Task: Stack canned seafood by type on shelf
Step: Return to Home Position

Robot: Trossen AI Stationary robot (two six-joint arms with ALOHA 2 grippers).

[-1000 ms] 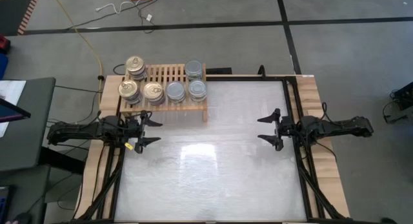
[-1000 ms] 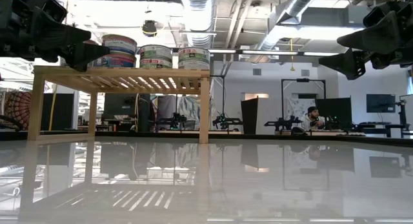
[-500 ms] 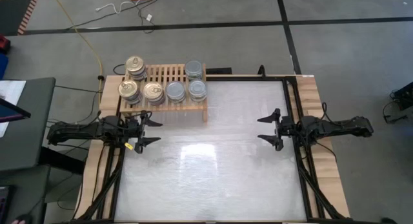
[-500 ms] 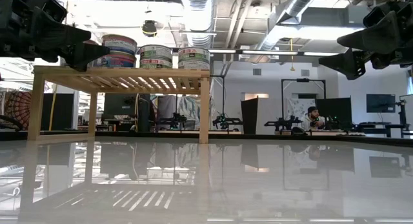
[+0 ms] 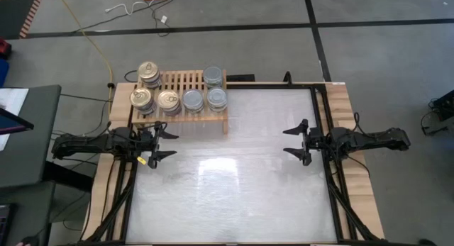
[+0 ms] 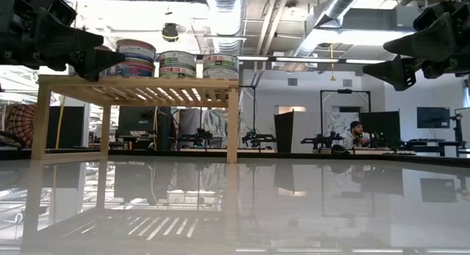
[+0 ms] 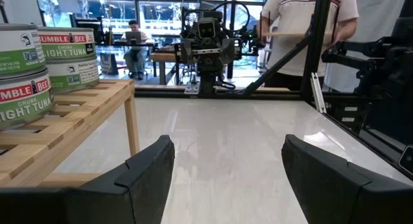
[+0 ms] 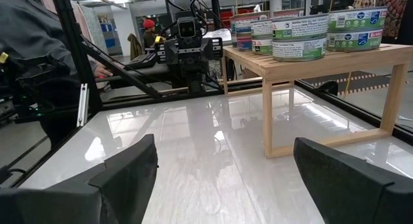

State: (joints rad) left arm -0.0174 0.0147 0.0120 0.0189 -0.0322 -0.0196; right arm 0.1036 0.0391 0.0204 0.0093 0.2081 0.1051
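The shelf (image 5: 181, 110), a low light-wood slatted rack, stands on its legs at the far left of the white tabletop (image 5: 227, 182). On it sit stacks of canned seafood: gold-topped stacks (image 5: 148, 72) to the left, silver-topped stacks (image 5: 215, 97) to the right, with green and blue labels (image 6: 177, 64). My left gripper (image 5: 162, 143) stands open near the table's left edge, just on the near side of the shelf, with nothing in it. My right gripper (image 5: 296, 141) stands open at the table's right edge, also with nothing in it. Both point level toward the table's middle.
A wooden border and black rails (image 5: 323, 125) frame the tabletop. The broad middle and near part of the white top is bare. A person (image 7: 310, 17) stands beyond the right edge, and another person (image 8: 39, 37) is beside the left arm's base. A cable (image 5: 99, 54) lies on the floor.
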